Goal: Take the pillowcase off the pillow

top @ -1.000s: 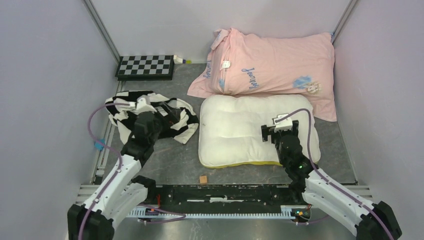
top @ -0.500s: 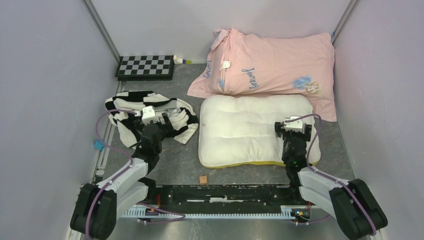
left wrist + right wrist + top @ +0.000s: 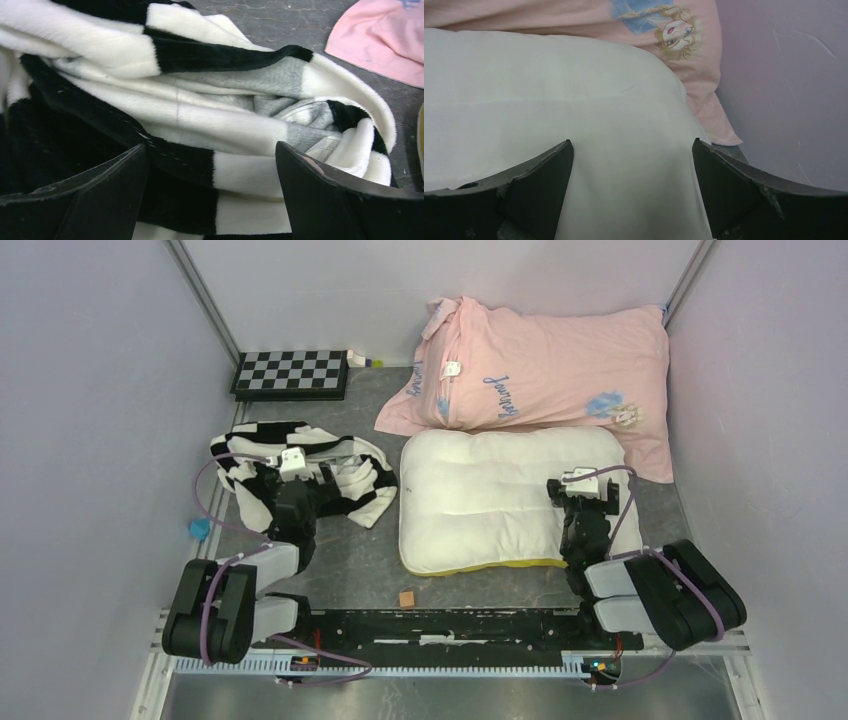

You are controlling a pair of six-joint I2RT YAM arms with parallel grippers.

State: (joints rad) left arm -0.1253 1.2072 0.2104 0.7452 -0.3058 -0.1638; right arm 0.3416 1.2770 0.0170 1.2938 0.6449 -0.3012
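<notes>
A grey table (image 3: 340, 560) sits between pale lilac walls. A rigid checkerboard plate (image 3: 291, 373) is at upper left, a pink pillow (image 3: 540, 380) at upper right and a small brown block (image 3: 407, 598) at lower centre. The pillowcase (image 3: 362, 485) lies crumpled left of centre, off the white pillow (image 3: 480, 495), which touches the pink one. The left gripper (image 3: 210, 152) has its jaws spread wide over the fabric, gripping nothing. The right gripper (image 3: 631, 147) is equally spread above the pillow's right end.

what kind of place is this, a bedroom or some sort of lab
Likely a lab robot cell, not a bedroom: plain panel walls box in a grey table, a rigid checkerboard plate sits at the back, and a mounting rail spans the near edge.
</notes>
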